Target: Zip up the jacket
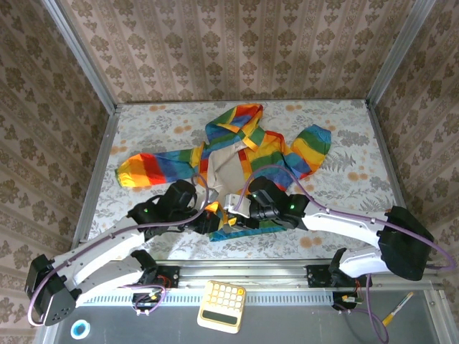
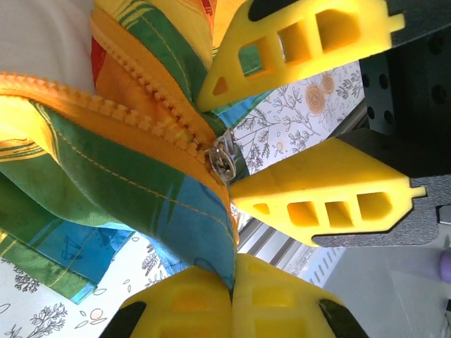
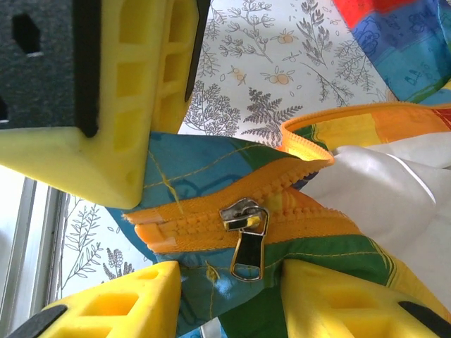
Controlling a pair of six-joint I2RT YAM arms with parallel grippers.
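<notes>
The rainbow-striped jacket [image 1: 237, 143] lies open on the floral table, its beige lining showing. My left gripper [image 2: 234, 282] is shut on the blue bottom hem of the jacket [image 2: 141, 197], just below the zipper's end. The orange zipper [image 3: 197, 218] is joined at the bottom, and the metal slider [image 3: 244, 215] sits a short way up with its pull tab hanging down. My right gripper [image 3: 232, 310] stands open, one finger on each side of the pull tab without pinching it. From above, the left gripper [image 1: 209, 221] and the right gripper [image 1: 231, 208] meet at the jacket's lower hem.
A yellow calculator [image 1: 221, 306] rests on the near ledge between the arm bases. A pen [image 1: 396, 308] lies at the near right and a blue ring [image 1: 80, 329] at the near left. Metal rails edge the table [image 1: 344, 229].
</notes>
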